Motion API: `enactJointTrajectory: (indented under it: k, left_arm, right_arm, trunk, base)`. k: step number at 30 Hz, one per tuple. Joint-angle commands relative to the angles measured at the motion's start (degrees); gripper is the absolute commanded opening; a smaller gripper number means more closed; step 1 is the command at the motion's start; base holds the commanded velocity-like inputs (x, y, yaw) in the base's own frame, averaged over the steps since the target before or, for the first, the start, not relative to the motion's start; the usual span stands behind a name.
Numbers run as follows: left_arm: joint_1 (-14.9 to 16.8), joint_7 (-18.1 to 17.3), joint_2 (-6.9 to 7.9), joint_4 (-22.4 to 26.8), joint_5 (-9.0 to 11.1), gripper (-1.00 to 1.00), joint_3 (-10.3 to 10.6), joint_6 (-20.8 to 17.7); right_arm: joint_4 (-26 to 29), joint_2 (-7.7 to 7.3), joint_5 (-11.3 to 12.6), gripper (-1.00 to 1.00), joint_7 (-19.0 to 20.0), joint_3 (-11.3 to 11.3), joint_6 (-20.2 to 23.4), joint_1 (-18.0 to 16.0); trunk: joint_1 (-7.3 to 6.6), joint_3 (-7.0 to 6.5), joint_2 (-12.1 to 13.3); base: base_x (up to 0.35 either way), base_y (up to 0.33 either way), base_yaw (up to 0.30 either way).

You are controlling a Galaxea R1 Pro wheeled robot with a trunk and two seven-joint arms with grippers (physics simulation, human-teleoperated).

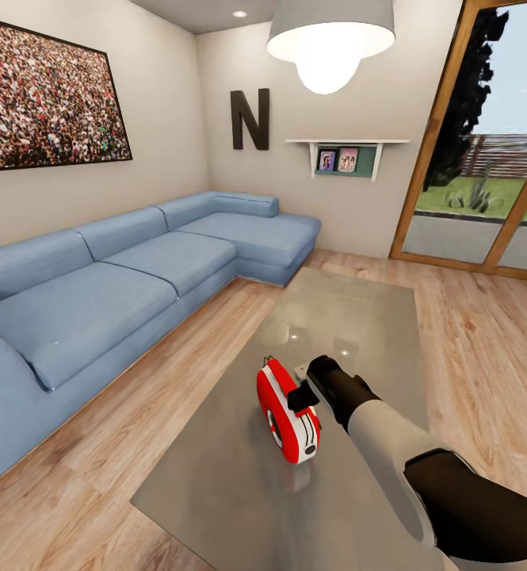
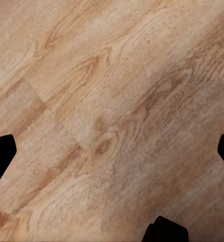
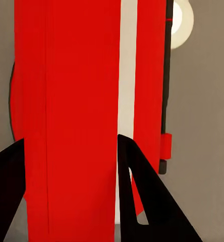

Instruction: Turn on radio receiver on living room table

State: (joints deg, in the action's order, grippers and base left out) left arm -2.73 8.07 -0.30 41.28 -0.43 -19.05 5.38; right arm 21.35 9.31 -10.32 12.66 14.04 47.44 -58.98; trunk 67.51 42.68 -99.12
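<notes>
one radio receiver [image 1: 288,412], one table [image 1: 350,317], one sofa [image 1: 120,285], two photos [image 1: 337,160]

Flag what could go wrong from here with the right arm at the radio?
1. The radio receiver stands on edge on the glossy table; the right gripper pressing at its top could tip or slide it.
2. In the right wrist view the fingers straddle the red body, so a press may miss the dial, whose position I cannot confirm.
</notes>
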Motion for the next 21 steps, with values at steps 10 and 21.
enactJointTrajectory:
  k: [10,21]
  left_arm:
    - [0.00,0.02,0.04,0.01,-0.01,1.00,-0.02,0.15]
    - [0.00,0.19,0.05,0.02,-0.10,1.00,-0.02,0.26]
  right_arm:
    - [0.01,0.00,0.17,-1.00,0.17,-0.07,0.03,0.01]
    - [0.43,-0.45,1.35,-1.00,5.43,-1.43,-2.72,0.01]
  trunk:
    - [0.00,0.00,0.00]
    - [0.00,0.00,0.00]
  base:
    - [0.000,0.000,0.000]
    - [0.000,0.000,0.000]
